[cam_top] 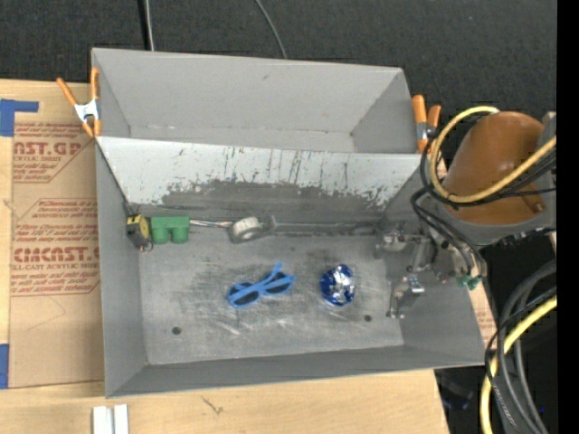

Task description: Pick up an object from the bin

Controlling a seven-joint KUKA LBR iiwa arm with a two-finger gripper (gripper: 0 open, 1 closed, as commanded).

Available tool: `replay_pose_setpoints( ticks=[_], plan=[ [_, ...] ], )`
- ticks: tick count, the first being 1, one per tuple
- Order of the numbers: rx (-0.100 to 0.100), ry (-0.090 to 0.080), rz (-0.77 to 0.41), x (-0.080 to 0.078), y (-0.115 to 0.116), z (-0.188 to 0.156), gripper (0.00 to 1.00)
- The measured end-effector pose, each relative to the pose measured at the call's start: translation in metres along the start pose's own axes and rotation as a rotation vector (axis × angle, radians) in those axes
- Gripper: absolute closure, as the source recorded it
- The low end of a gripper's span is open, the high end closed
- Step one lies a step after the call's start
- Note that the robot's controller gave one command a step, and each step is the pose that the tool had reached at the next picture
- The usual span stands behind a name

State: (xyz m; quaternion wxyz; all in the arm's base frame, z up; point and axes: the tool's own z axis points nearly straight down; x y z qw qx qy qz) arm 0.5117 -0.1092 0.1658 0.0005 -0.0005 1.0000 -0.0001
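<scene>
Approach looks like the step in hand: the end effector hangs low at the right side of the bin, close to its right wall, and nothing shows in its grip. Whether it is open or closed cannot be told from this angle.

Nearest to it is a shiny blue ball, lying on the bin floor just left of it, right of centre in the frame. Blue sunglasses lie beside the ball, further left, apart from it. Along the foot of the back wall, well away, sit a green block at the left and a grey round piece near it.

No object has been lifted yet, so the task seems to be at an early stage. If the ball is the target, the next move probably calls for a shift leftward to centre over it, then a descent. A round, glossy thing may roll or slip, so the closing should be square across its middle.
</scene>
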Motion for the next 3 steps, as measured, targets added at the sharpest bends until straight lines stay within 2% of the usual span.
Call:
replay_pose_setpoints(
  ticks=[1,2,3],
  plan=[
    [-0.004,0.007,-0.04,-0.019,0.049,0.087,0.0],
    [-0.001,0.001,-0.037,-0.021,0.046,0.082,1.0],
    [0.002,-0.008,-0.251,-0.015,0.041,-0.062,1.0]
  ],
)
